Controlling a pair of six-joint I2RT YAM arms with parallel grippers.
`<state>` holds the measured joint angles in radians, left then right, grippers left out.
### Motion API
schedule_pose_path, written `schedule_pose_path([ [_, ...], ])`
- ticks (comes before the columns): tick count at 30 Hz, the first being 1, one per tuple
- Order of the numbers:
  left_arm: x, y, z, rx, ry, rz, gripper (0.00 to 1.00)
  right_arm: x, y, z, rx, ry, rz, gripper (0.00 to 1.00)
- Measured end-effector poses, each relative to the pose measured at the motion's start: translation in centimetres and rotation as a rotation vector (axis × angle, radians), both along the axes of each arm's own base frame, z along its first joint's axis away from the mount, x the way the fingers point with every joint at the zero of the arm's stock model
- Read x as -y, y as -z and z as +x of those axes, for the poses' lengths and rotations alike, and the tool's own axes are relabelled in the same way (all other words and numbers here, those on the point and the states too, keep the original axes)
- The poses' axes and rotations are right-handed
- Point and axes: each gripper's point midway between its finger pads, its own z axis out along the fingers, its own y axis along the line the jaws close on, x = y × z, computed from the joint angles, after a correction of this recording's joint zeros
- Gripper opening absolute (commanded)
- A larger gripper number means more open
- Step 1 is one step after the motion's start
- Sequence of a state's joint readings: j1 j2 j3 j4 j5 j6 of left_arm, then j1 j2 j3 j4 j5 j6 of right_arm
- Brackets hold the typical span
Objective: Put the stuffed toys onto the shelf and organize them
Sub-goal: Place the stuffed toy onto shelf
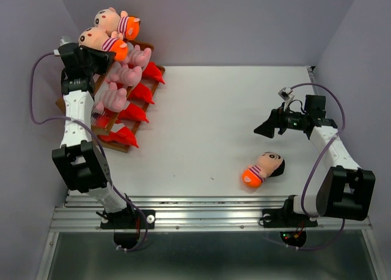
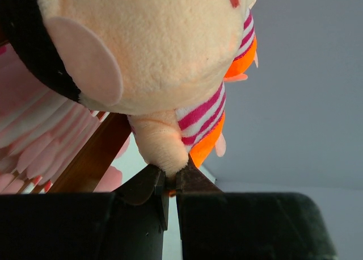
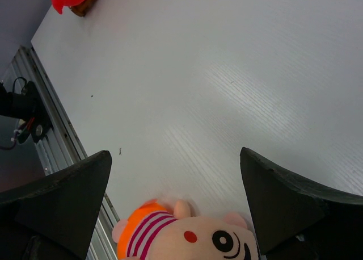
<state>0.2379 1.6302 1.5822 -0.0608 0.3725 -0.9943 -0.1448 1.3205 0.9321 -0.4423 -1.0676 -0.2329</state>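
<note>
Left tool (image 2: 170, 179): clenched on a stubby tan limb of the held boy doll (image 2: 153, 50), up at the back of the shelf (image 1: 124, 147).
Held doll's place: on or just over the top tier, close beside the second boy doll (image 1: 116, 22); head to the left, orange bottom to the right in the top view.
Right tool (image 1: 266, 129): released, jaws wide, hovering over the bench (image 1: 201, 109) near the third boy doll (image 1: 264, 168), not touching it.
Lower tiers: pink pigs (image 1: 125, 75) on the middle row, red monsters (image 1: 142, 93) on the front row.
Step in hand, as judged: seating the held doll in line with its twin.
Doing it well: lower to full rest on the slats before letting go. Match the neighbour's facing. Open slowly, back straight away, drag nothing off the row.
Risk: big head on thin bars, likely to roll forward onto the pigs if dropped from height.
Hidden: contact between doll and top bars, covered by the left arm from above and by the doll's head at the wrist.
Cut off: third boy doll, partly lost past the bottom edge of the right wrist view.
Hard to make out: whether arm or leg is pinched.
</note>
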Motion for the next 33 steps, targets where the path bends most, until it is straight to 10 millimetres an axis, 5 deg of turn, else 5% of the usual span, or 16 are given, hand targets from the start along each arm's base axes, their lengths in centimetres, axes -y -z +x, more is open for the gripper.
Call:
schedule_pose_path([
  [19, -1.0, -0.6, -0.1, 0.021, -0.069, -0.01, 0.0, 0.0, 0.0, 0.0, 0.0, 0.002, -0.002, 1.0],
  [33, -1.0, -1.0, -0.3, 0.034, -0.077, -0.018, 0.24, 0.1, 0.1, 0.1, -0.001, 0.005, -0.005, 1.0],
])
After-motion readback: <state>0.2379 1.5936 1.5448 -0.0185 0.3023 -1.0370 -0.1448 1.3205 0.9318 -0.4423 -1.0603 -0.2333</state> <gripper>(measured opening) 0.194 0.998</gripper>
